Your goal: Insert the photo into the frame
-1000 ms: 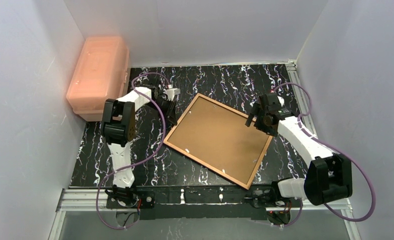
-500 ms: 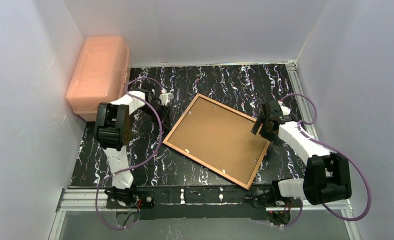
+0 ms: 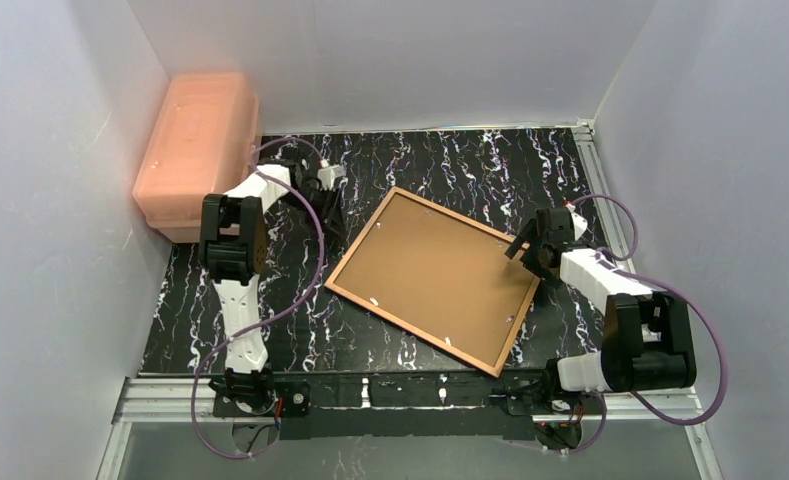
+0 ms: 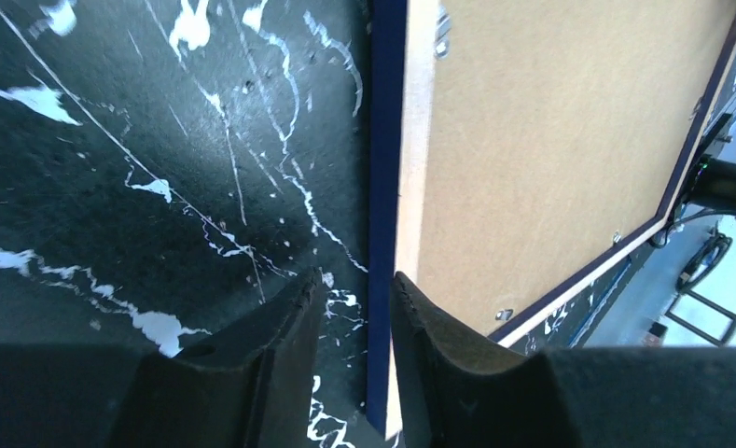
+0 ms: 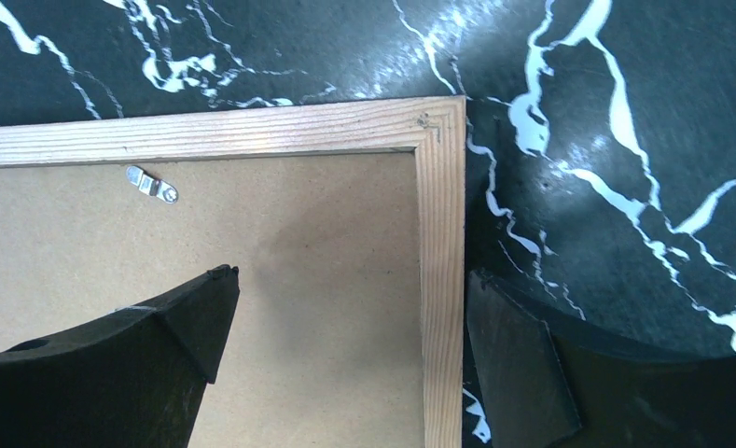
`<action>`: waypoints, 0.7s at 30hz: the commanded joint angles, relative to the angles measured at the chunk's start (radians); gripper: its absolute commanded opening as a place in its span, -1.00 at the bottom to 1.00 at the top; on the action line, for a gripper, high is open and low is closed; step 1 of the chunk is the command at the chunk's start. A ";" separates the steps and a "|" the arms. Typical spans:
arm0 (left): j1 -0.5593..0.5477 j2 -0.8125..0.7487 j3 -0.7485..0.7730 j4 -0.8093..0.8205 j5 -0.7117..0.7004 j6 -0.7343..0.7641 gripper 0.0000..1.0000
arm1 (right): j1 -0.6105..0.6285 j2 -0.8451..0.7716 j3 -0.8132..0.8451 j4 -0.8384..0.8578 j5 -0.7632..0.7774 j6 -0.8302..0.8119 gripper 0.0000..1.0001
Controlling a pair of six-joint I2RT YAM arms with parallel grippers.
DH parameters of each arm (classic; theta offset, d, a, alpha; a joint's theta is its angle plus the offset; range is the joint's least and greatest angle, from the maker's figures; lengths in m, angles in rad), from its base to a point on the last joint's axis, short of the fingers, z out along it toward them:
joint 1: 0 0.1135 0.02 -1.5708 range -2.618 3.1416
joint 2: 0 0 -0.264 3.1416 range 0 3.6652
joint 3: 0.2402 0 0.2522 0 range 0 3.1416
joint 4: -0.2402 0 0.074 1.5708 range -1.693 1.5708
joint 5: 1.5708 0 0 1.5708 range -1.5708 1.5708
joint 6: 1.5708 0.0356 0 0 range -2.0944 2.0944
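Note:
The frame (image 3: 363,235) lies face down and skewed on the black marbled table, its brown backing board (image 3: 432,275) facing up. The photo is hidden. My left gripper (image 3: 337,213) is at the frame's left side. In the left wrist view its jaws (image 4: 354,277) stand slightly apart, straddling the navy edge (image 4: 385,187) with a gap on the left side. My right gripper (image 3: 523,250) is open wide over the frame's right edge. One finger (image 5: 187,322) is above the board, the other outside the wood rim (image 5: 440,233).
A peach plastic box (image 3: 195,145) sits at the back left against the wall. White walls close in three sides. A small metal clip (image 5: 152,184) holds the backing board near the corner. A metal rail (image 3: 410,395) runs along the near edge.
The left jaws have parted from a near-shut grip on the frame's edge and the arm drew back a little. The right arm dropped and moved toward the frame's right edge.

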 commanded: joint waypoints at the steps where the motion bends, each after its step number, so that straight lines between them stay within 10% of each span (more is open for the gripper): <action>1: -0.008 0.016 -0.059 0.015 0.020 -0.052 -0.44 | -0.006 0.017 0.018 0.145 -0.099 0.000 0.93; 21: -0.008 -0.330 -0.438 -0.120 -0.022 0.175 -0.79 | 0.041 0.356 0.282 0.211 -0.337 -0.060 0.91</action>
